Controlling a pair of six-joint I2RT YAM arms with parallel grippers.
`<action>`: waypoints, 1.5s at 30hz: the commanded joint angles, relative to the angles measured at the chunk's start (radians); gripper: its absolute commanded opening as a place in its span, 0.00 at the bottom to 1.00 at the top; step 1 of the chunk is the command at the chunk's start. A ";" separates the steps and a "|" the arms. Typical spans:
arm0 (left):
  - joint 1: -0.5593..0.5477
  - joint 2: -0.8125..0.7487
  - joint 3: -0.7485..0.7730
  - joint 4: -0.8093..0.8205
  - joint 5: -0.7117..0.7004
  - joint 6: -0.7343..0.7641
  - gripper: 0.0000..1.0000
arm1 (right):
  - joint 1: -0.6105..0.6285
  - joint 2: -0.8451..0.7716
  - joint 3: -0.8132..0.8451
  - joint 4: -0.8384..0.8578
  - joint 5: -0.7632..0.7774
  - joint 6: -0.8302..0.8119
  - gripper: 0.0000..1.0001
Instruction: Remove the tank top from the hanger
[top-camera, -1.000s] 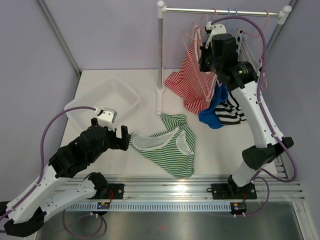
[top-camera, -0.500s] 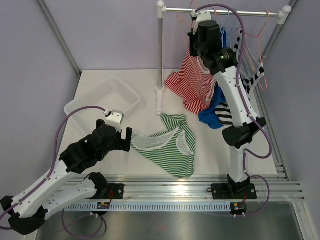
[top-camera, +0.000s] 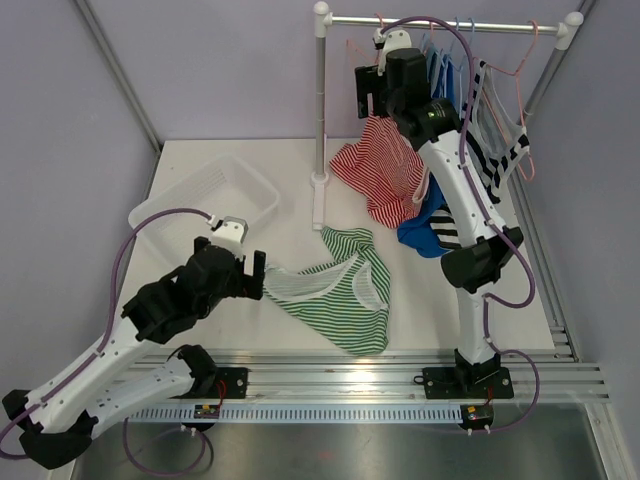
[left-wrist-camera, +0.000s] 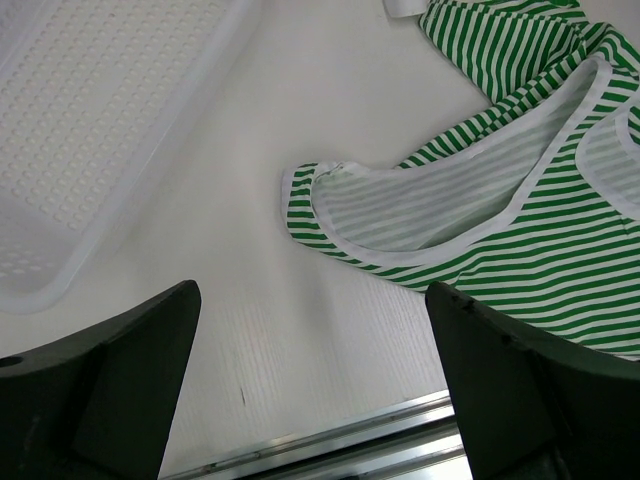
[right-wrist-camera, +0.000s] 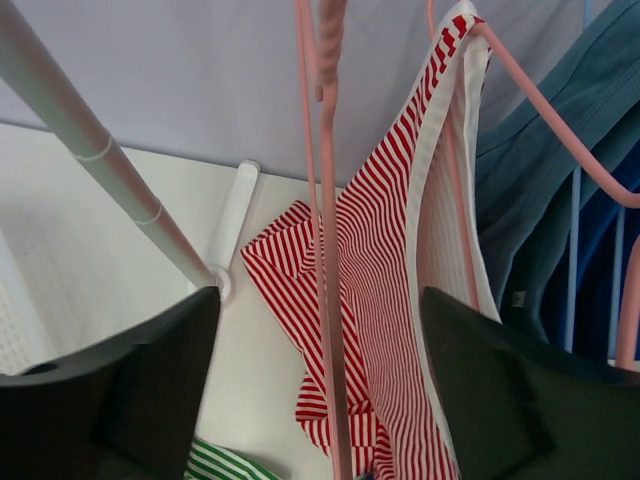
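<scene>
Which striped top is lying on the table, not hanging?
The green top, flat on the table by the left gripper; the red top and black-and-white top hang from the rail.

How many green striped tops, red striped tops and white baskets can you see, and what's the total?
Green striped top: 1
Red striped top: 1
White basket: 1
Total: 3

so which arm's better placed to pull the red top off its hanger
Right. The right gripper is open at the rail, facing an empty pink hanger beside the red striped top. The left gripper is low by the green top on the table.
</scene>
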 joint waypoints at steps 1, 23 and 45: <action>0.007 0.048 0.072 0.029 -0.010 -0.090 0.99 | -0.004 -0.140 0.000 -0.006 -0.037 0.013 0.94; -0.225 0.875 0.221 0.566 0.252 -0.107 0.99 | -0.004 -1.240 -1.183 0.181 -0.450 0.237 1.00; -0.257 0.943 0.222 0.455 0.022 -0.178 0.00 | -0.006 -1.337 -1.286 0.172 -0.453 0.257 0.99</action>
